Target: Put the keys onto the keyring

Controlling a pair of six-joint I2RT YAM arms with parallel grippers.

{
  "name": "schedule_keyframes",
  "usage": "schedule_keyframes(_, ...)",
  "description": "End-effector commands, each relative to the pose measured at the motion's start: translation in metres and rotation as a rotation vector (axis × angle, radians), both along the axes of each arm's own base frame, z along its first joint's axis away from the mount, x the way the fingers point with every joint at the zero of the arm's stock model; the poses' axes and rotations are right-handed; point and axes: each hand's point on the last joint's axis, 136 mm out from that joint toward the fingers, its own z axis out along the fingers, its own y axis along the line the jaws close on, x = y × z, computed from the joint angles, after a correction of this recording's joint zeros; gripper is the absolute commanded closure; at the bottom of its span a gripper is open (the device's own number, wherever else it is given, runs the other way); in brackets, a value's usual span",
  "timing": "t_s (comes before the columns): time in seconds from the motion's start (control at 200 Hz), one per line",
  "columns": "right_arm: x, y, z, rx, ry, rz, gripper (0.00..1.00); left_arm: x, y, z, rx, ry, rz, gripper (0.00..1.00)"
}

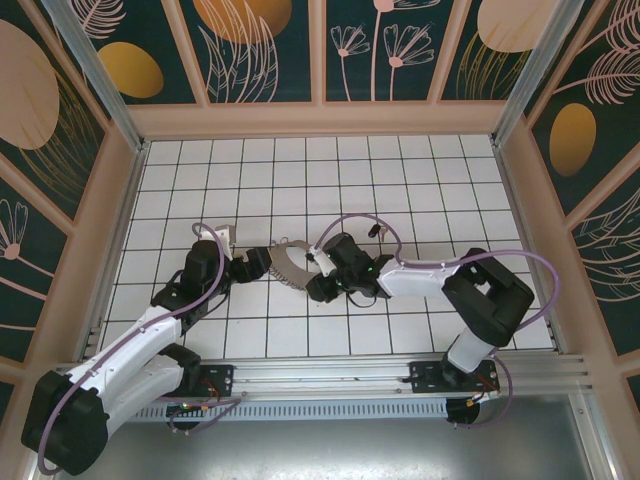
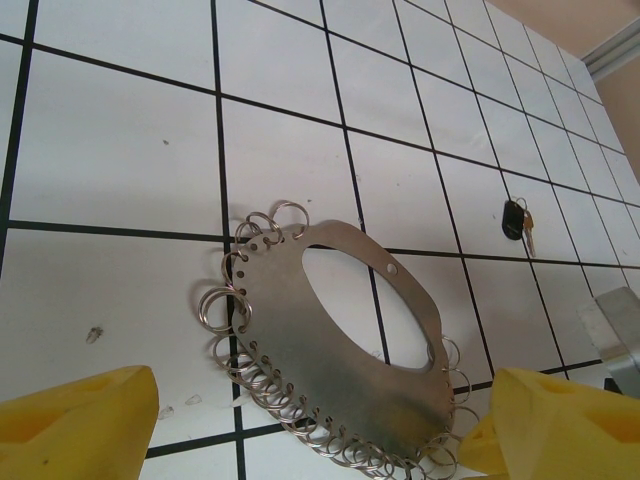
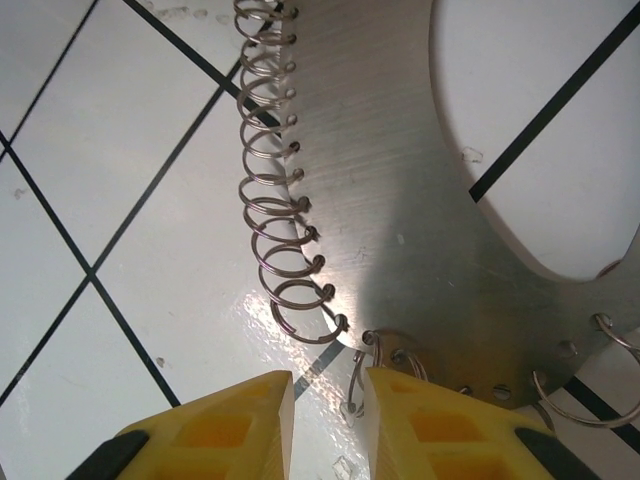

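Your left gripper (image 2: 320,440) is gaping wide beside the keyring (image 2: 340,340); your right gripper (image 3: 325,415) is nearly closing on its ring (image 3: 358,385); keys (image 2: 517,220) lying beyond the keyring.

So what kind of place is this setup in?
Probably a robot test cell rather than a home: a white gridded floor, decorative printed wall panels boxing it in, and an aluminium rail carrying both arms.

A: Counter (image 1: 300,170)?
B: White tiles, black grid lines, pale wooden border.
A: Walls (image 1: 270,45)?
B: Dark teal panels, gold discs, pale plant outlines, wood framing.
A: Near edge?
B: Aluminium rail (image 1: 330,378), grey metal sheet below.
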Motion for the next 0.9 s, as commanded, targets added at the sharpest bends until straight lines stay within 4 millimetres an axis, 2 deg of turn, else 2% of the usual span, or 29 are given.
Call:
schedule_keyframes(0.0, 0.0011, 0.0046, 0.0002, -0.008, 0.017, -0.010, 0.75, 0.0057, -0.0009, 0.0172, -0.011, -0.060, -0.004, 0.15)
schedule_keyframes(0.395, 0.0052, 0.0013, -0.0041, -0.034, 0.010, -0.034, 0.73, 0.0057, -0.0003, 0.0175, -0.010, -0.062, -0.002, 0.15)
schedule_keyframes(0.896, 0.0069, 0.0079, -0.0096, -0.038, 0.019, -0.023, 0.73, 0.0055, 0.0002, 0.0195, -0.013, -0.067, 0.002, 0.14)
